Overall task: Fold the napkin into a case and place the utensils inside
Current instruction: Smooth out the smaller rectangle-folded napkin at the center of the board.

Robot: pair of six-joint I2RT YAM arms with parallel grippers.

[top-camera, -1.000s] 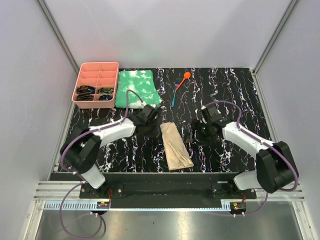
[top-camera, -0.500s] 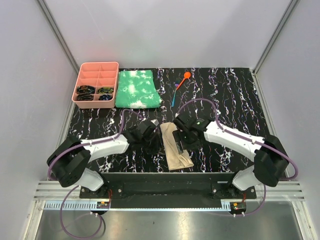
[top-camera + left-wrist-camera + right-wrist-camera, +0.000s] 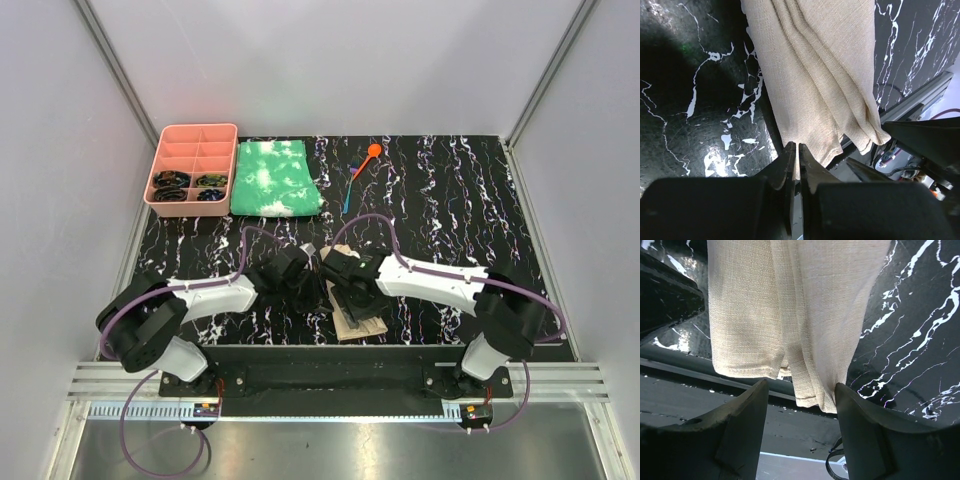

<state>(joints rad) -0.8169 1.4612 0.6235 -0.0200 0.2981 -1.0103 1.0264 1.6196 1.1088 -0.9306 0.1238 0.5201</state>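
The tan napkin (image 3: 362, 323) lies folded into a long strip near the table's front edge, mostly under both grippers. My left gripper (image 3: 320, 292) is at its left side. In the left wrist view, that gripper (image 3: 796, 149) is shut over the napkin (image 3: 825, 65), with the strip's left edge flat beneath the empty jaws. My right gripper (image 3: 350, 303) hangs over the strip's near end. In the right wrist view, it (image 3: 801, 389) stands open with its fingers straddling the napkin (image 3: 800, 300). The utensils lie at the back: an orange spoon (image 3: 372, 152) and a slim blue one (image 3: 347, 195).
A pink compartment tray (image 3: 195, 135) stands at the back left, with a green-and-white cloth (image 3: 275, 178) beside it. The table's front edge and metal rail (image 3: 330, 365) run just below the napkin's near end. The two grippers are close together.
The right arm swung left from the table's right side onto the napkin. The left gripper moved nearer along the napkin's left edge and is shut there without gripping it.
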